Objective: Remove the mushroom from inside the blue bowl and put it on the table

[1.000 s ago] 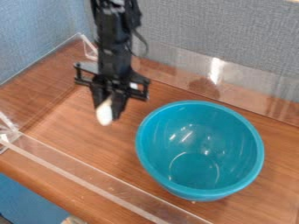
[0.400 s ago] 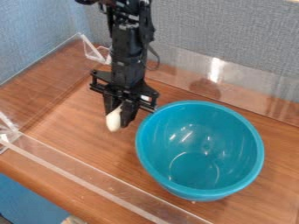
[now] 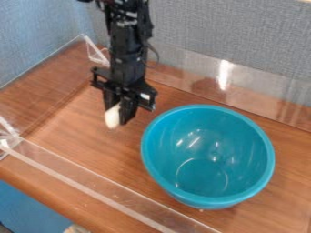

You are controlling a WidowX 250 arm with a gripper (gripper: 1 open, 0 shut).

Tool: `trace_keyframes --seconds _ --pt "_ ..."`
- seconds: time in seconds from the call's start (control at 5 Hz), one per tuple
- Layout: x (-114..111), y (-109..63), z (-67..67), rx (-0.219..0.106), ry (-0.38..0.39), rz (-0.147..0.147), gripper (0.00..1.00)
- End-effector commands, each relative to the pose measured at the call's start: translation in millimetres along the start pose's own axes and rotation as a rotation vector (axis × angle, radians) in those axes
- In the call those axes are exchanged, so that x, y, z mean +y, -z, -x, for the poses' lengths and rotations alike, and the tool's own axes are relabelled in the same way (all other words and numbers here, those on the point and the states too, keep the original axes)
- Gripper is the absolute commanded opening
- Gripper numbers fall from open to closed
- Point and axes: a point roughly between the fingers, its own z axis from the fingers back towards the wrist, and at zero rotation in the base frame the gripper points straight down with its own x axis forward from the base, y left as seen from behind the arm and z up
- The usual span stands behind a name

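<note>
My gripper (image 3: 118, 111) points straight down over the table (image 3: 61, 109), just left of the blue bowl (image 3: 209, 155). It is shut on the mushroom (image 3: 112, 117). Only the mushroom's cream-white stem shows below the black fingers, close to the wood. Whether it touches the tabletop I cannot tell. The bowl stands upright at the front right, and nothing is inside it.
Low clear acrylic walls (image 3: 73, 173) edge the tabletop at the front, left and back. A grey-blue wall rises behind the arm. Bare wood lies to the left of the gripper and in front of it.
The gripper, still holding the mushroom, has risen slightly over the wood beside the bowl, and its wrist has rolled a little. The bowl has not moved.
</note>
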Motion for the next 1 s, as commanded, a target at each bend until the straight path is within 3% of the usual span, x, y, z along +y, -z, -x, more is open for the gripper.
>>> trace_keyframes --seconds 0.0,0.4,0.8 --pt "11 -14.1 -14.4 -0.043 0.013 -0.013 0.00" --pt "22 -4.5 -25.9 -0.030 0.026 -0.013 0.00" --pt "29 5.1 -26.4 -0.014 -0.043 -0.010 0.00"
